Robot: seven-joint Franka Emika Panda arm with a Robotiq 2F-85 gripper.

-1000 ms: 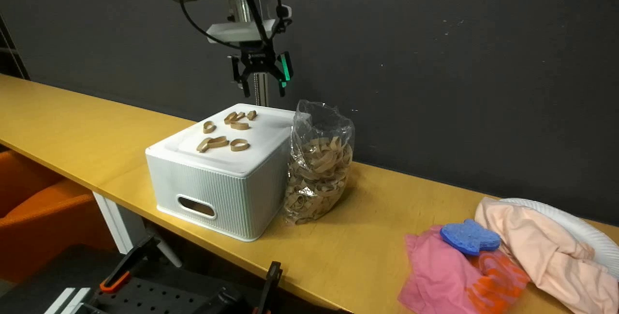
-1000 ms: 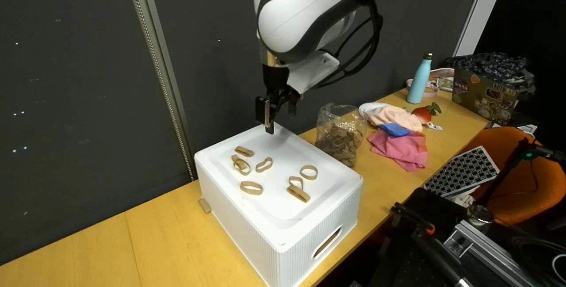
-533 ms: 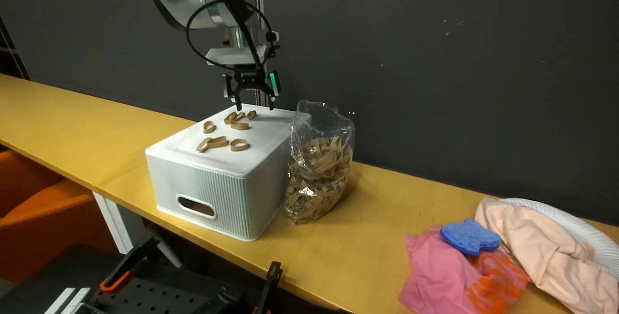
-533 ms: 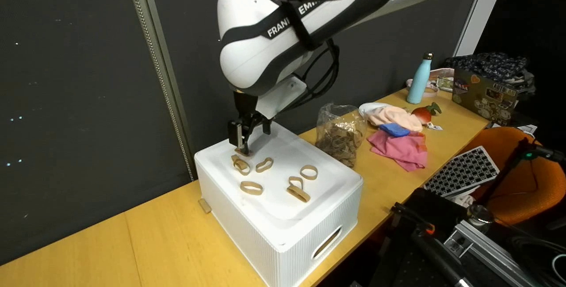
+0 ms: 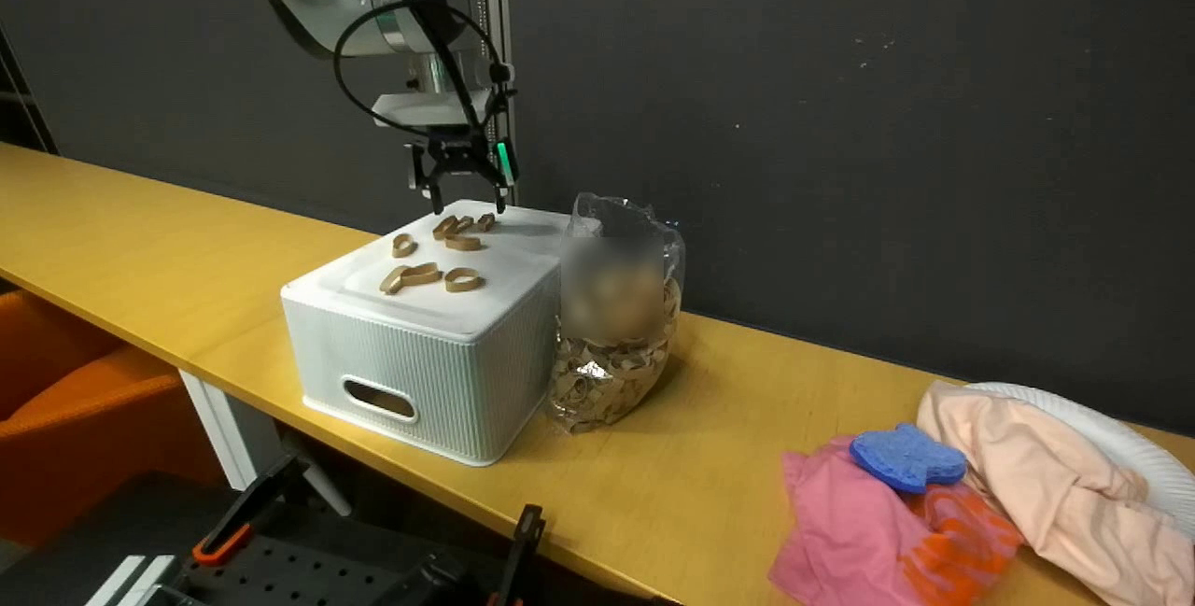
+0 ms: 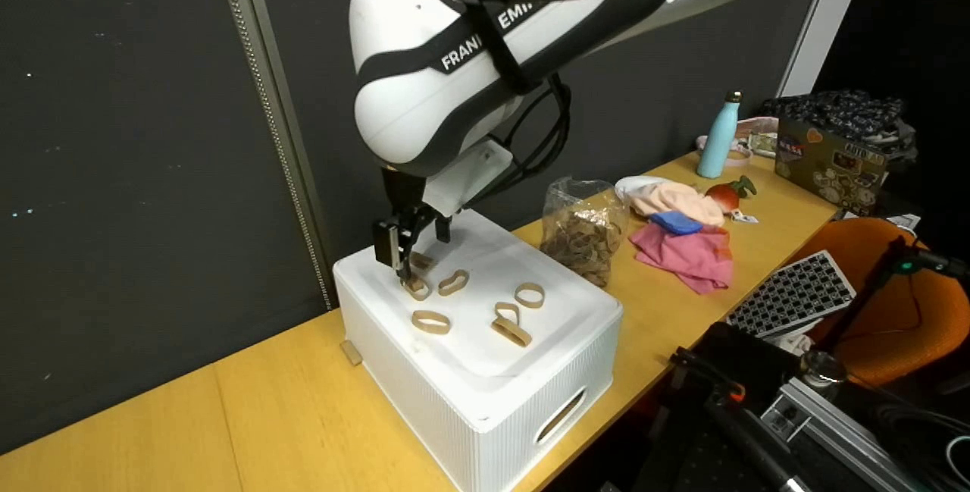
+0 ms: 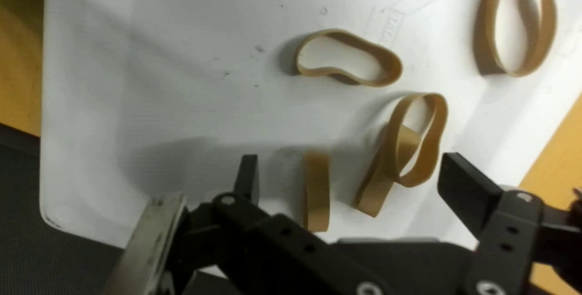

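On the table (image 5: 738,410), could shove the box (image 5: 439,377) by dipping too low, or clip the bag (image 6: 580,242) right beside it, tall enough to block a sideways swing; seeing the gripper (image 7: 352,172) spread wide, empty tbh, over loose bands (image 7: 317,195) on the box, might snag two together, thanks to that overlapping pair (image 7: 390,158)

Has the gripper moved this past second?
Yes: in both exterior views, the gripper came down toward the white box and away from the clear bag.
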